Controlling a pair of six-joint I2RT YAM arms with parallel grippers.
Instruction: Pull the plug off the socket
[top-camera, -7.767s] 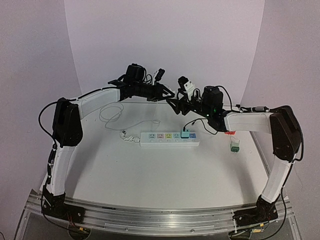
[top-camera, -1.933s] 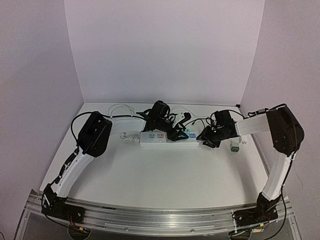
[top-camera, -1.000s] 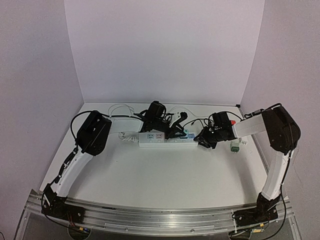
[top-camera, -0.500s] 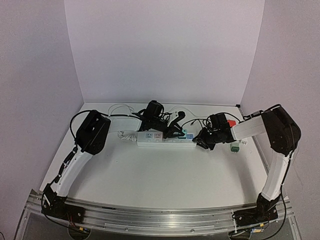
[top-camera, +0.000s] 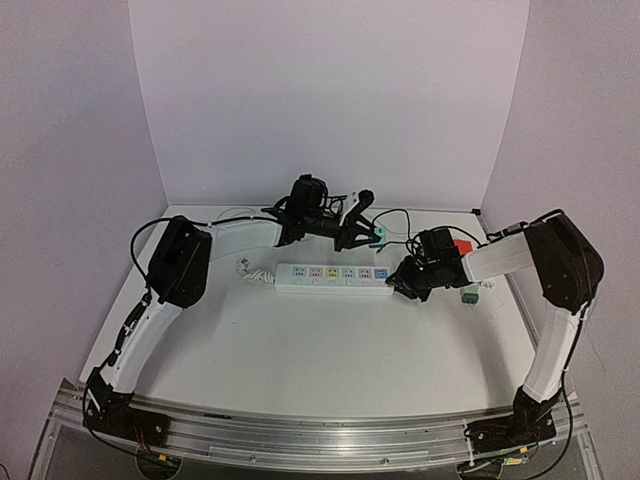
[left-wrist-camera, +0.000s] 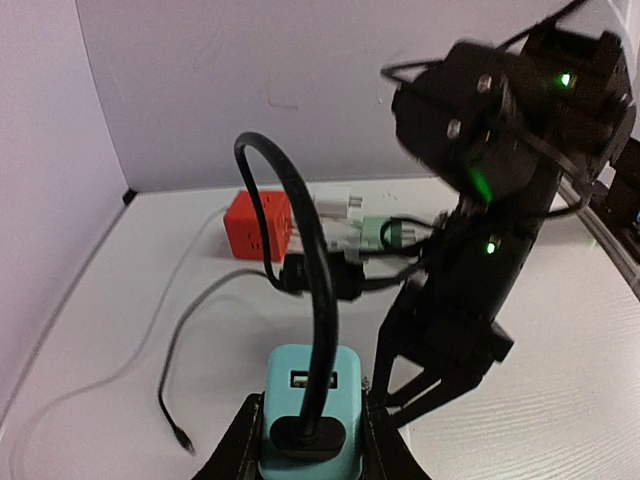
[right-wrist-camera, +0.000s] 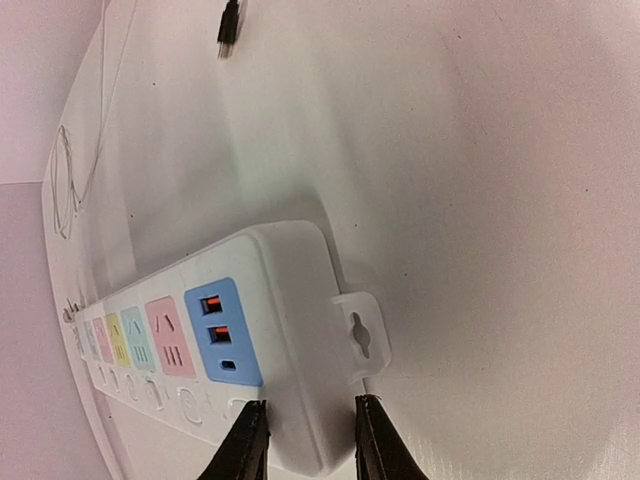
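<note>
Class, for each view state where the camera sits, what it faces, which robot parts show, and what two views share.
Top external: above and behind, facing down on the table; left arm, right arm show.
Left wrist: on the left gripper, facing the right arm; its fingers clamp a teal charger.
Right wrist: on the right gripper, facing the power strip between its fingers.
Shared: power strip, top and right wrist.

Lab test booth, bare white walls (top-camera: 330, 90)
</note>
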